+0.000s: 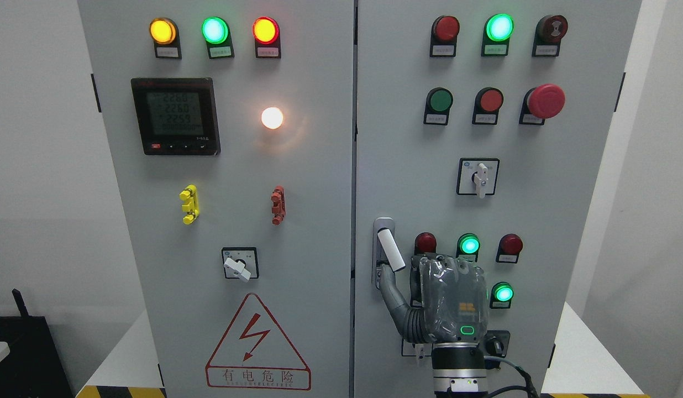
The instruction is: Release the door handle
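1. The right hand point(449, 298) rose from the bottom edge right of the middle, its back toward the camera, in front of the cabinet's right door point(408, 166).
2. Its thumb point(394, 293) reached up and left, the tip at the lower end of the door handle point(389, 250); the other fingers pointed toward the panel, and whether they were apart or curled could not be told. The hand clasped nothing that showed.
3. The door handle, a white lever on a grey plate, sat at the right door's left edge, below mid-height, its lower end tilted to the right.
4. A warning triangle point(257, 344) on the left door point(236, 166) carried a red lightning bolt and the characters "有电危险"; the smaller line beneath was too small to read.
5. The digital meter point(175, 116) showed rows reading about "2260"; exact digits were blurred.
6. Labels under the indicator lamps point(215, 30) were too small to read.
7. An orange mark on the hand's back was illegible.
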Action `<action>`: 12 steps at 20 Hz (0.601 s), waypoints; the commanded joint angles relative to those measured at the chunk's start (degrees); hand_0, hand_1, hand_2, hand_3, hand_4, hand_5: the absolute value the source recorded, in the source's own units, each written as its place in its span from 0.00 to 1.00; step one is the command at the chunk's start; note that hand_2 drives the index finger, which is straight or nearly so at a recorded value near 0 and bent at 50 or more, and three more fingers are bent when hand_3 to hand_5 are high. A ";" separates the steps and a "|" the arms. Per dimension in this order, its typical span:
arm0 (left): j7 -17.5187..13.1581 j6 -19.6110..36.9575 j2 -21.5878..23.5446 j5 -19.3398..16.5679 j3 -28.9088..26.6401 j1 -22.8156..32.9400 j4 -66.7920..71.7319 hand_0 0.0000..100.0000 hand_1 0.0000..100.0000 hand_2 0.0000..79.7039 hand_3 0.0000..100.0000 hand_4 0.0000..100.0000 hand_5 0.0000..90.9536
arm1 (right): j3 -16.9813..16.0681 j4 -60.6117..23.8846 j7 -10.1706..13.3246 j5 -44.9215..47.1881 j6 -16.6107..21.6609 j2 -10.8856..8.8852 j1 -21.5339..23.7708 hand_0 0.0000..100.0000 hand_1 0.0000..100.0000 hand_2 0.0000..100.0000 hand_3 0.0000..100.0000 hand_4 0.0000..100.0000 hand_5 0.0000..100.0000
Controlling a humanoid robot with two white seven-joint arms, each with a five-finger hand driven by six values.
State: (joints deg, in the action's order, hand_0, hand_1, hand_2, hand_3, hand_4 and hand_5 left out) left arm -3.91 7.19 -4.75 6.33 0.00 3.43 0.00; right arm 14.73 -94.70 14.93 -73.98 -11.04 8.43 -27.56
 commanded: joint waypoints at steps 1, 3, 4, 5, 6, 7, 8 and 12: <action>-0.04 0.02 0.00 0.00 0.70 0.00 -0.88 0.12 0.39 0.00 0.00 0.00 0.00 | -0.40 -0.05 -0.08 -0.29 -0.04 0.01 0.05 0.55 0.35 1.00 1.00 1.00 0.97; -0.04 0.02 0.00 0.00 0.70 0.00 -0.88 0.12 0.39 0.00 0.00 0.00 0.00 | -0.84 -0.14 -0.08 -0.29 -0.04 0.01 0.05 0.55 0.35 1.00 1.00 1.00 0.97; -0.04 0.02 0.00 0.00 0.70 0.00 -0.88 0.12 0.39 0.00 0.00 0.00 0.00 | -1.02 -0.14 -0.08 -0.20 -0.04 0.10 0.05 0.55 0.35 1.00 1.00 1.00 0.97; -0.04 0.02 0.00 0.00 0.70 0.00 -0.88 0.12 0.39 0.00 0.00 0.00 0.00 | -1.02 -0.14 -0.08 -0.29 -0.04 0.01 -0.04 0.55 0.35 1.00 1.00 1.00 0.97; -0.04 0.02 0.00 0.00 0.70 0.00 -0.88 0.12 0.39 0.00 0.00 0.00 0.00 | -1.02 -0.22 -0.08 -0.29 -0.04 0.01 -0.04 0.55 0.36 1.00 1.00 1.00 0.97; -0.04 0.02 0.00 0.00 0.70 0.00 -0.88 0.12 0.39 0.00 0.00 0.00 0.00 | -1.11 -0.40 -0.08 -0.20 -0.04 0.01 -0.04 0.55 0.36 1.00 1.00 1.00 0.97; -0.04 0.02 0.00 0.00 0.70 0.00 -0.88 0.12 0.39 0.00 0.00 0.00 0.00 | -1.11 -0.40 -0.08 -0.20 -0.04 0.01 -0.04 0.55 0.35 1.00 1.00 1.00 0.97; -0.04 0.02 0.00 0.00 0.70 0.00 -0.88 0.12 0.39 0.00 0.00 0.00 0.00 | -1.11 -0.58 -0.08 -0.29 -0.04 0.01 -0.04 0.56 0.35 1.00 1.00 1.00 0.97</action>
State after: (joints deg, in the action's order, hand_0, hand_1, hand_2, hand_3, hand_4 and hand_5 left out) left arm -3.91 7.19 -4.75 6.33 0.00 3.43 0.00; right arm 14.07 -94.90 15.19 -74.21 -11.04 8.44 -27.55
